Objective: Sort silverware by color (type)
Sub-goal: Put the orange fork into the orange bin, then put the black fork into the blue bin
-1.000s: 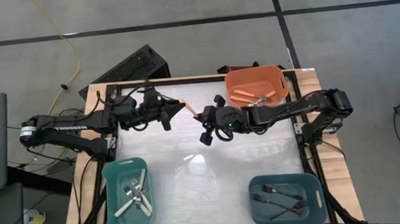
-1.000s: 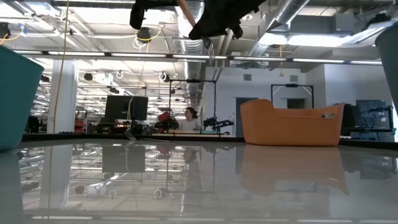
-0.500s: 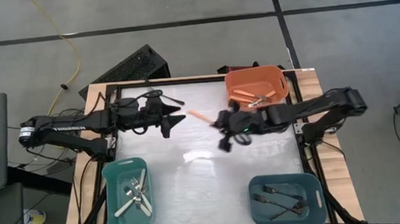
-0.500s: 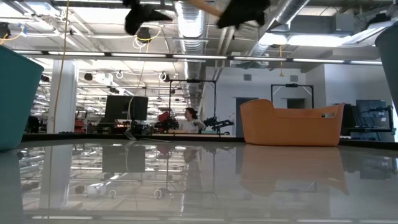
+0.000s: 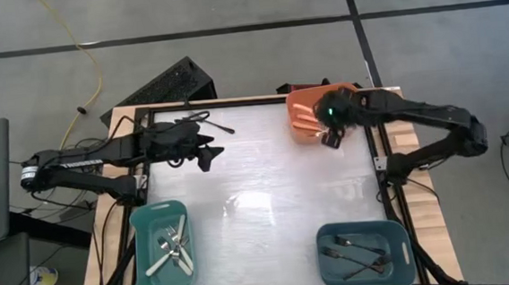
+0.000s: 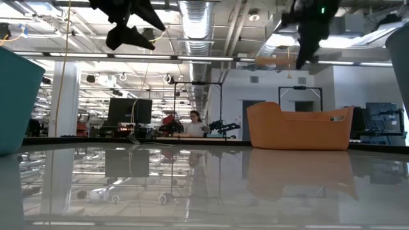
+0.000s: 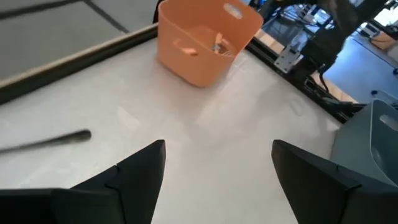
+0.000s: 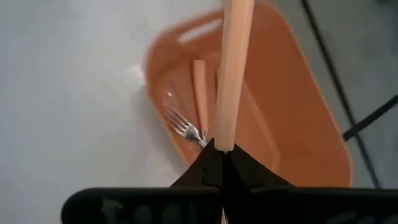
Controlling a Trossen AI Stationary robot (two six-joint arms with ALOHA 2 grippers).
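Observation:
My right gripper (image 8: 222,151) hangs over the orange bin (image 5: 310,97) at the table's far right, shut on an orange-handled piece of silverware (image 6: 275,62); its metal head is hidden. More orange-handled pieces and a fork (image 8: 183,127) lie on the bin's floor. My left gripper (image 7: 217,174) hovers open and empty above the far left of the white table (image 5: 258,187). In the high view it (image 5: 207,154) points toward the table's right edge. My right gripper pinches the orange handle near one end (image 8: 229,134) between its two fingertips. The fingers come from above and point down. The handle sticks out about level from them, lifted clear above the orange bin.
A teal bin (image 5: 137,224) with white-handled silverware stands at the near left. A darker bin (image 5: 326,234) with black-handled silverware stands at the near right. A black box (image 5: 165,84) lies beyond the far left corner. A person (image 6: 193,121) sits far off in the room.
My left gripper has opened, let go of the orange-handled piece and drawn back toward the table's left edge. My right gripper has taken that piece and carried it toward the far right, until it hangs above the orange bin.

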